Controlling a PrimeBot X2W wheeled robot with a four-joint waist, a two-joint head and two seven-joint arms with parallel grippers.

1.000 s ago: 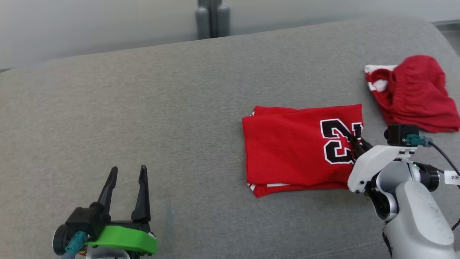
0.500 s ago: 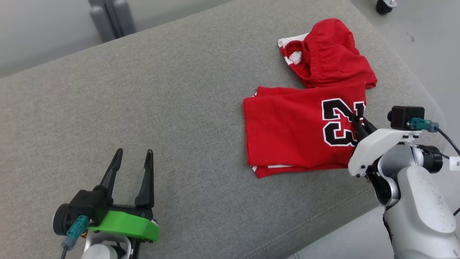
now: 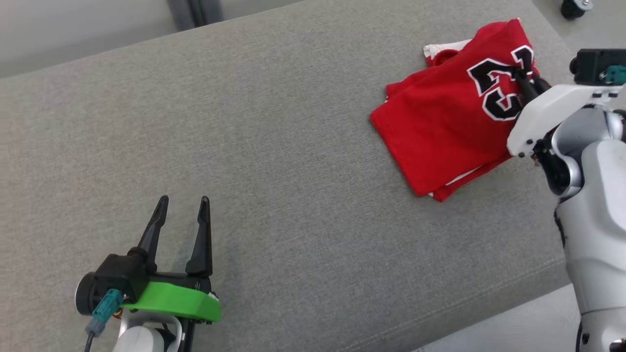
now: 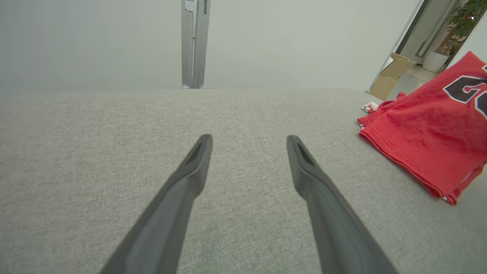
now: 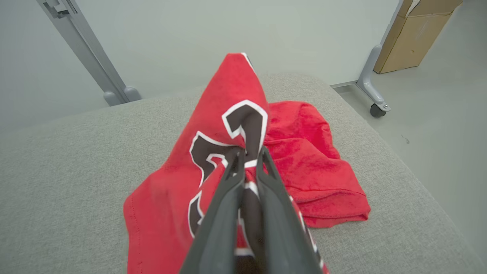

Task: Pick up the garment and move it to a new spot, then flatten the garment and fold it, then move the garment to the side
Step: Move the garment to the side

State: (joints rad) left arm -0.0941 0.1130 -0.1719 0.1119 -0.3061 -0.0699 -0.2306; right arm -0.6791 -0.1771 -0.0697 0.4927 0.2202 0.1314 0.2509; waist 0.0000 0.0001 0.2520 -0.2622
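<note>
While your right gripper [image 3: 521, 78] pinches the red garment [image 3: 440, 127] at its number, your left gripper [image 3: 184, 199] hovers spread wide, empty.

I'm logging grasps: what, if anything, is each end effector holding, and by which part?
The right end effector pinches the folded red jersey at its black number. The left end effector is open, holding nothing.

A worktop [image 3: 293, 146] covered in grey woven fabric, rounded at its edges, spans the scene. Behind it stands a plain pale wall [image 4: 95, 38] with a grey metal upright [image 4: 194, 42] before it. To one side, past a grey leg on a caster [image 5: 376, 110], the smooth grey floor [image 5: 437, 125] holds a cardboard box [image 5: 418, 34] — a potted plant [image 4: 462, 19] stands farther off. The light is soft and even.
</note>
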